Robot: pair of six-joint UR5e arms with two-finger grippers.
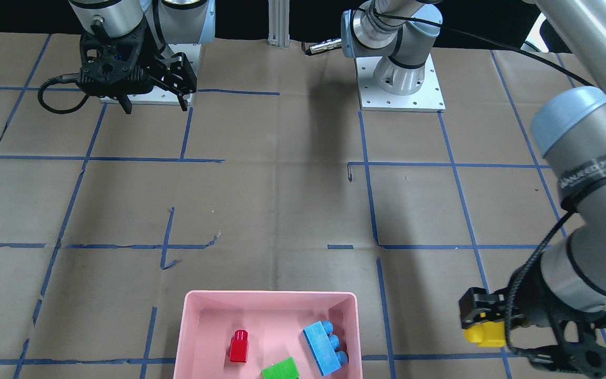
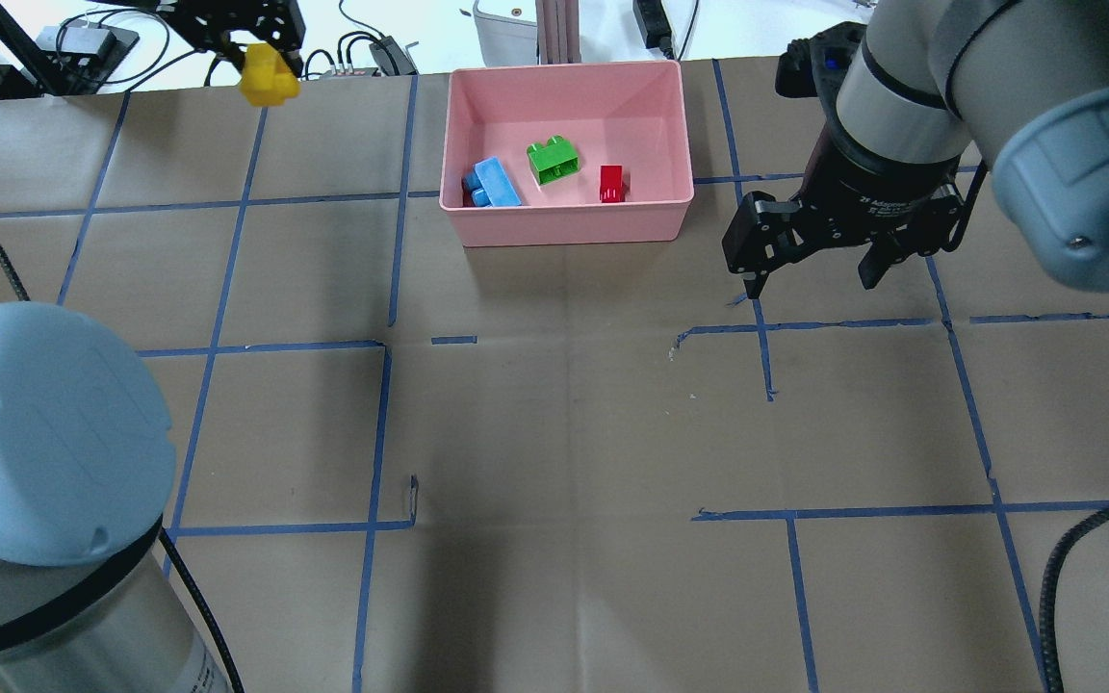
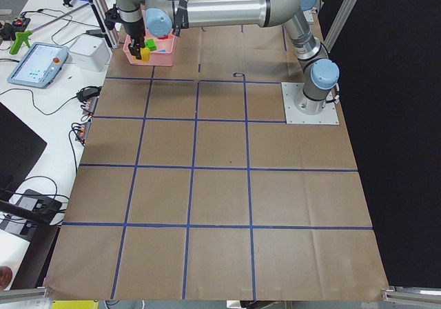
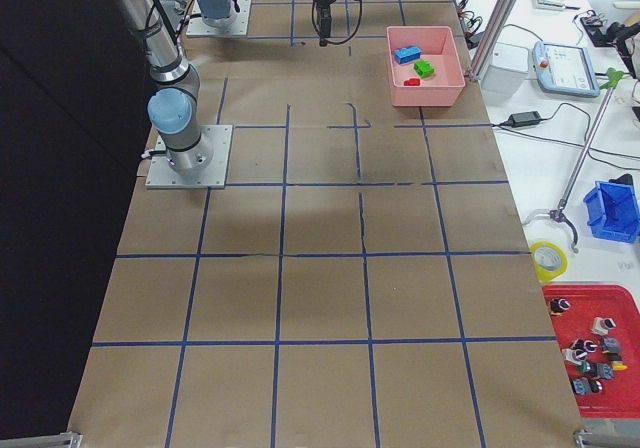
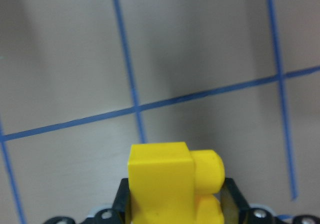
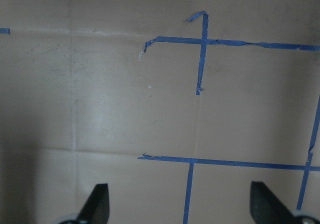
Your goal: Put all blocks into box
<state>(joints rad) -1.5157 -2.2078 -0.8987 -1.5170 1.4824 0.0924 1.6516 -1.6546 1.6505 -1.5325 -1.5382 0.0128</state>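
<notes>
Last one's in hand here. The left gripper [image 2: 264, 65] is clamped on the yellow block [image 2: 269, 79], and the wrist cam shows it pinched between the fingers with its studs poking out sideways, and only taped paper under it, so it looks lifted off the table. What matters now is where the box [image 2: 564, 231] sits. In the overhead view it's straight off to the robot's right of that gripper, about as far out on the table, and well apart from it, with a tape line in between. My guess is the next move is basically a sideways carry until the block is over the tray, then let go. The box's long side runs across the table, so there's plenty of room to drop into. I can't really tell the yellow one's long axis from these angles. The right gripper [image 2: 812, 279] is spread wide open with nothing in it, hanging off on the box's other side, and its wrist cam sees only bare paper. Count: four blocks total, with three already lying in the box, blue [image 2: 497, 181], green [image 2: 554, 160] and red [image 2: 611, 183], plus the yellow one being held. One box, two grippers.
</notes>
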